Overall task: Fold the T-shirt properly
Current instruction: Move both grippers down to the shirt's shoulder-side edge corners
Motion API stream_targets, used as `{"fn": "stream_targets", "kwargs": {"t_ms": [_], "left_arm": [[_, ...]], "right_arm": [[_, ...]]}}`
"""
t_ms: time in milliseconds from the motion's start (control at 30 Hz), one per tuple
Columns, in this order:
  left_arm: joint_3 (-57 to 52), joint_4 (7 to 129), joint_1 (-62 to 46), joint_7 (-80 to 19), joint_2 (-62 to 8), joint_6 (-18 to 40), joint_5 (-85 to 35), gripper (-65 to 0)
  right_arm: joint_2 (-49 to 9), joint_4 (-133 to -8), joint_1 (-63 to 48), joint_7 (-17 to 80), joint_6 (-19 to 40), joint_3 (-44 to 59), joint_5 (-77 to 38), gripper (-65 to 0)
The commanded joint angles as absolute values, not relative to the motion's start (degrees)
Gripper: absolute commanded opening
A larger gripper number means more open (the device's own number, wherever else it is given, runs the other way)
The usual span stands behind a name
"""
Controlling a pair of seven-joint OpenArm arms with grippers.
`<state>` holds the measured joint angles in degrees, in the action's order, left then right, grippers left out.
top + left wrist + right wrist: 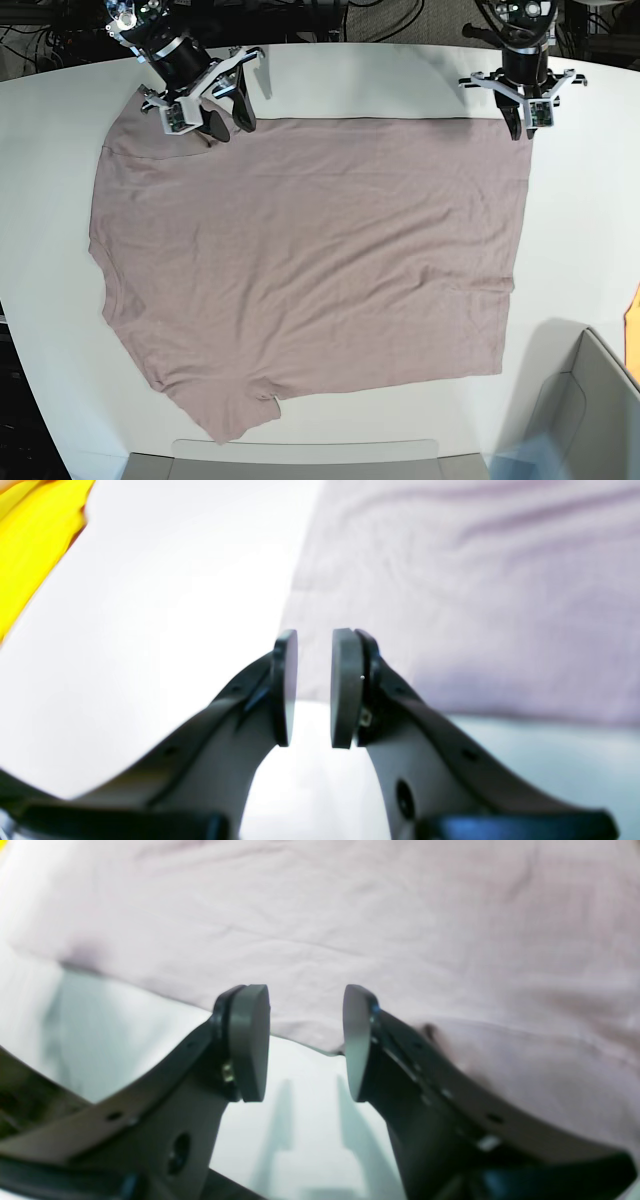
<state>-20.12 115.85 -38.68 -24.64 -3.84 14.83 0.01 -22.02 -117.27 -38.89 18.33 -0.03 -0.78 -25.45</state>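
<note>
The pink-mauve T-shirt (310, 260) lies spread flat on the white table (400, 80), with its straight far edge toward both arms. My left gripper (527, 125) hovers at the shirt's far right corner. In the left wrist view it (314, 687) is open by a narrow gap, with nothing between the pads, over the corner of the shirt (475, 605). My right gripper (225, 122) is at the far left part of the same edge. In the right wrist view it (306, 1040) is open and empty, well above the edge of the shirt (350, 915).
A grey bin (590, 400) stands at the near right, with an orange object (634, 320) at the right border. A yellow object (30, 545) shows in the left wrist view's corner. A grey tray edge (300, 455) lies along the near side. Cables run behind the table.
</note>
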Motion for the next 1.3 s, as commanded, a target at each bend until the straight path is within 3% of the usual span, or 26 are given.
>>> {"fn": "stream_targets", "kwargs": {"t_ms": [0,200,500,800,1267], "left_arm": [[-20.4,116.7,-38.9,-23.5,-5.1,14.0,0.0,-54.1],[-20.4,116.6,-38.8,-23.5,-11.5,14.0,0.0,-54.7],[-19.6,116.4,-38.7,-23.5,-14.5,14.1,0.0,-54.7],[-16.3,115.3,-36.2,-27.1,-14.5,14.1,0.0,-54.7],[-15.5,115.3,-34.9,-29.0,-14.4,14.1,0.2,-54.7]], "right_arm": [[-22.1,-118.4,-39.9,16.7,0.0,1.7,-29.1,-40.6],[-19.4,-117.9,-45.7,16.7,0.0,16.0,-45.5,-40.6],[-7.8,-114.4,-48.3,27.4,0.1,29.8,-45.9,-40.6],[-8.6,-103.8,-45.0,27.8,6.3,31.1,-46.2,-40.6],[-9.3,-98.4,-42.1,27.9,6.2,31.2,-46.0,-40.6]]}}
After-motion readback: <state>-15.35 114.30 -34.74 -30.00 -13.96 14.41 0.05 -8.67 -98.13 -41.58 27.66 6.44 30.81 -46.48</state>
